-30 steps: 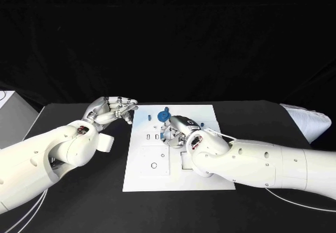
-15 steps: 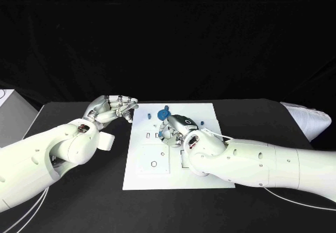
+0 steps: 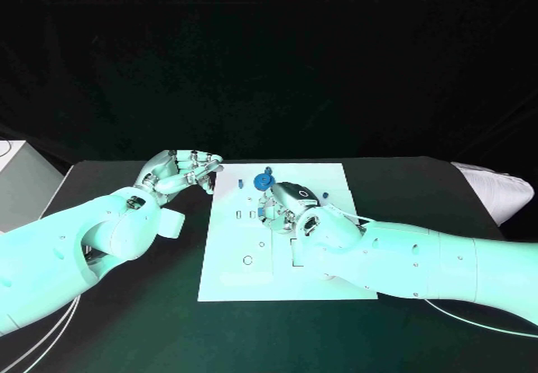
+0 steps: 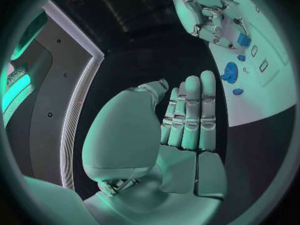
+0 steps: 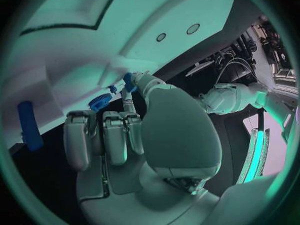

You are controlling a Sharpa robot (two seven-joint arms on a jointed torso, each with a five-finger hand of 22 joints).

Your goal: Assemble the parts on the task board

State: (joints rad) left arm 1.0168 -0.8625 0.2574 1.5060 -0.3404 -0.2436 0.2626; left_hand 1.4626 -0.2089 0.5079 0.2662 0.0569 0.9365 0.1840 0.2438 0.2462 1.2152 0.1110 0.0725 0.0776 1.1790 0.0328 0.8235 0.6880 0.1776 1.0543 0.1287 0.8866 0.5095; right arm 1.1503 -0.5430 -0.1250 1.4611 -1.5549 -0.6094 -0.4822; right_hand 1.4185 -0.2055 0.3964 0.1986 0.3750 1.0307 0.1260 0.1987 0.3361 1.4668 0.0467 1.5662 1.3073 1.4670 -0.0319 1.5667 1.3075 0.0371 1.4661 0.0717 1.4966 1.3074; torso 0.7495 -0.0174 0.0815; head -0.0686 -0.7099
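The white task board (image 3: 241,284) lies mid-table. My right hand (image 3: 287,207) hovers over its far half and pinches a small blue part (image 5: 128,81) between thumb and a finger; the left wrist view shows that hand (image 4: 203,10) with the blue part (image 4: 244,39) at its fingertips. A blue gear (image 3: 261,183) stands on the board just beyond the hand, with a small blue piece (image 3: 267,172) behind it and a blue pin (image 3: 321,197) to its left. My left hand (image 3: 179,172) hangs off the board's far left corner, fingers side by side, holding nothing.
A blue cylinder (image 5: 28,125) stands on the board (image 5: 75,60) apart from the gear (image 5: 100,101). The near half of the board has slots and holes. A white box (image 3: 17,183) sits at the table's left edge, white cloth (image 3: 494,190) at the right.
My right hand has stayed in place with the blue part. The left hand has barely shifted.
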